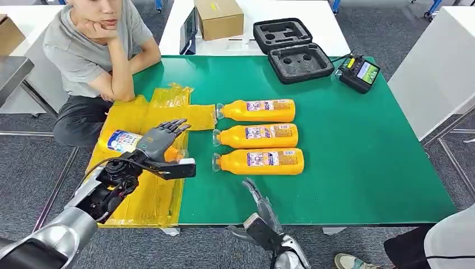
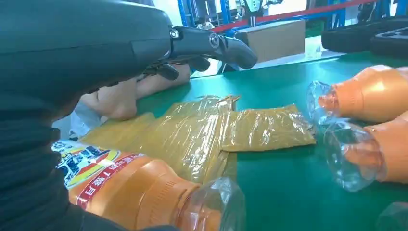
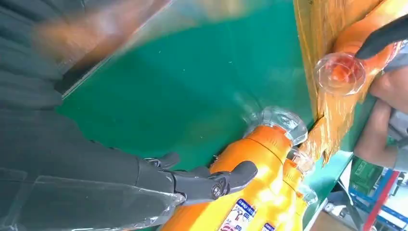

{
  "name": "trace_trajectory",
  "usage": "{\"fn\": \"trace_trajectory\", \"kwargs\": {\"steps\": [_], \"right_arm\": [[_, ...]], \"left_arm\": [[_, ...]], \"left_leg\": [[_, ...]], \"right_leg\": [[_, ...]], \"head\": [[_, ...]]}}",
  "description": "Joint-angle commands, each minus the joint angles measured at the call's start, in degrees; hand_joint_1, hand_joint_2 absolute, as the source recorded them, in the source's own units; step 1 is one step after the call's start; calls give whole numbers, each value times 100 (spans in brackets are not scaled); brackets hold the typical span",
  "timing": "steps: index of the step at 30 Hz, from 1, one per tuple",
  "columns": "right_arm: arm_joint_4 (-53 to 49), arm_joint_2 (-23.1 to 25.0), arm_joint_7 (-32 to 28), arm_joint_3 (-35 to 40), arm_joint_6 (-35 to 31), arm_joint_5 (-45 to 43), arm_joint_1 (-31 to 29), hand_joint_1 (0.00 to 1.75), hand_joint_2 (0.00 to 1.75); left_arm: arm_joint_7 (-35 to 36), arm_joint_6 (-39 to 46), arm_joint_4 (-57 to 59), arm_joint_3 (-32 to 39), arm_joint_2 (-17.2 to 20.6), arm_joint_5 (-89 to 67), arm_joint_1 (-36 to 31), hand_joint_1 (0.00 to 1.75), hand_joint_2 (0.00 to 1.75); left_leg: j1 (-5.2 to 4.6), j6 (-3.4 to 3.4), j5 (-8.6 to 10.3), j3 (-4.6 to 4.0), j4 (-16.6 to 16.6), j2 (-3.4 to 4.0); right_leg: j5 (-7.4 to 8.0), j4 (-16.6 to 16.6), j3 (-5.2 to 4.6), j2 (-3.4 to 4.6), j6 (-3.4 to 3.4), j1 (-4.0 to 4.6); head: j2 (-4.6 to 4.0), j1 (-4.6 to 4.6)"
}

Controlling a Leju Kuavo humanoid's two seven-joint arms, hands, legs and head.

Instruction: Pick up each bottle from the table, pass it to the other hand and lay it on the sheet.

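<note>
The fingers (image 1: 175, 126) of the left hand (image 1: 159, 143) lie stretched flat over a bottle (image 1: 124, 140) on the yellow sheet (image 1: 147, 115), lower left of frame; whether they grip it I cannot tell. The right hand (image 1: 259, 207) reaches up from the bottom edge, fingers apart and empty, below three bottles (image 1: 262, 134) on the green surface (image 1: 358, 151).

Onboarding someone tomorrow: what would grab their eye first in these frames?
Three orange plastic bottles with clear caps lie in a neat row on the green table. On the crinkled yellow plastic sheet at the table's left end, the left hand is over a fourth orange bottle, fingers outstretched. A person in a grey shirt leans on the far left corner, watching.
</note>
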Motion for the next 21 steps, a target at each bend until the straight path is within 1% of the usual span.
{"fn": "trace_trajectory", "kwargs": {"steps": [1,2,4,5,6,7,8,10,11,13,16,17,18,19,20,21], "right_arm": [[-64,8,52,-266,-28,128,34,0,175],[-100,9,41,-298,-20,132,65,0,175],[-123,16,27,-327,10,159,75,0,175],[-107,19,24,-341,18,171,47,0,175],[-84,19,23,-358,20,176,15,0,175],[-71,18,23,-370,22,174,-3,0,175],[-56,15,20,-381,10,180,-17,0,175],[-61,5,14,-381,9,186,-9,0,175],[-60,1,14,-383,9,186,-4,0,175],[-60,1,14,-383,9,186,-4,0,175],[-108,16,0,-406,-21,181,16,0,175],[-212,37,-10,-429,-26,188,61,0,175],[-373,55,3,-451,-25,223,127,0,175],[-481,61,11,-452,-38,259,169,0,175],[-611,64,19,-462,-50,287,213,0,175],[-910,58,7,-463,-361,537,322,0,175]], "left_arm": [[-75,145,-757,-33,-13,174,53,0,175],[-38,12,-1114,10,26,274,152,0,175],[-5,-311,-1691,88,149,509,311,0,175],[-9,-492,-2041,147,271,672,408,0,175],[-27,-608,-2321,234,377,836,495,0,175],[-66,-686,-2468,289,450,948,540,0,175],[-172,-844,-2696,419,545,1278,659,0,175],[-241,-924,-2910,513,654,1451,773,0,175],[-241,-923,-2910,515,662,1451,785,0,175],[-241,-923,-2910,515,662,1451,785,0,175],[-296,-903,-2940,522,654,1526,833,0,175],[-391,-882,-3038,545,663,1622,897,0,175],[-479,-886,-3147,584,619,1743,966,0,175],[-496,-863,-3213,612,552,1791,1010,0,175],[-499,-847,-3261,623,468,1818,1059,0,175],[-587,-698,-3390,760,244,1981,1244,0,175]], "left_leg": [[6,-7,-8,11,2,-8],[9,-9,-13,20,2,-10],[6,-6,-10,10,2,-5],[8,-8,-17,19,5,-5],[5,-6,-9,4,2,4],[4,-6,-9,3,1,9],[8,-11,-23,18,8,17],[3,-7,-8,2,-1,16],[6,-13,-20,22,0,22],[5,-10,-10,6,0,8],[9,-11,-11,12,-1,4],[6,-5,-3,-4,-3,2],[10,-11,-15,18,-1,5],[10,-8,-11,10,-1,4],[12,-11,-18,22,1,5],[11,-9,-15,13,1,-1]], "right_leg": [[-8,0,14,-1,-6,5],[-13,0,24,-1,-8,7],[-9,-1,14,2,-5,4],[-14,1,23,5,-7,6],[-6,0,7,11,-5,3],[-4,1,5,15,-5,2],[-13,5,19,27,-10,5],[-2,0,3,21,-6,1],[-11,3,19,31,-12,3],[-6,0,8,14,-8,4],[-9,0,12,10,-10,7],[-2,-2,-2,4,-5,5],[-11,0,18,13,-10,9],[-9,-1,11,10,-8,9],[-15,1,23,13,-10,10],[-14,1,17,7,-8,9]], "head": [[0,0],[0,0],[0,0],[0,0],[0,2],[0,0],[0,0],[0,0],[0,0],[0,-2],[0,0],[0,-2],[0,0],[0,0],[0,0],[0,0]]}}
